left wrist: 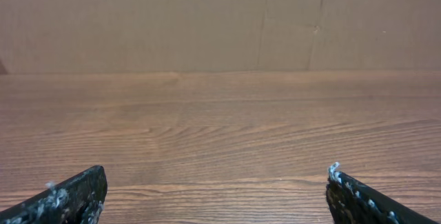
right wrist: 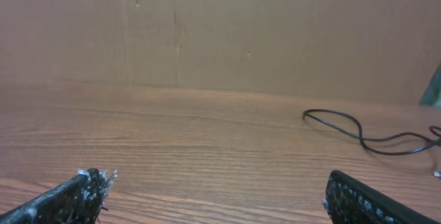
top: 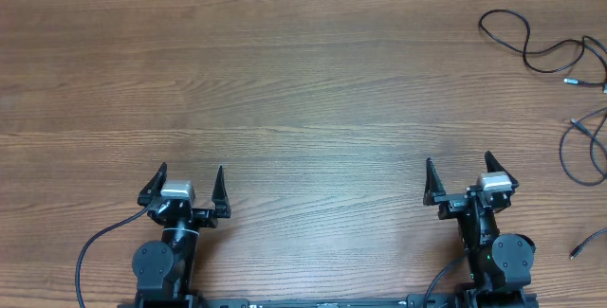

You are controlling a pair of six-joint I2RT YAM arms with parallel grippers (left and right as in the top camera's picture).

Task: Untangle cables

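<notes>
— Wooden table (top: pixel 303 90), brown wall behind. Where are the cables (top: pixel 550 50)?
— Loose loops at the far right edge, well apart from both arms.
— Jaws?
— Left gripper (top: pixel 191 170) and right gripper (top: pixel 458 159) gape wide, holding nothing.

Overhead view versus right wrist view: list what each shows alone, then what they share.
Only overhead: the left gripper, open, and a second cable near the table's right edge. Only right wrist: the upright face of the back wall with its seam. Both: the wooden table, the looped black cable, and the right gripper, open and empty.
</notes>
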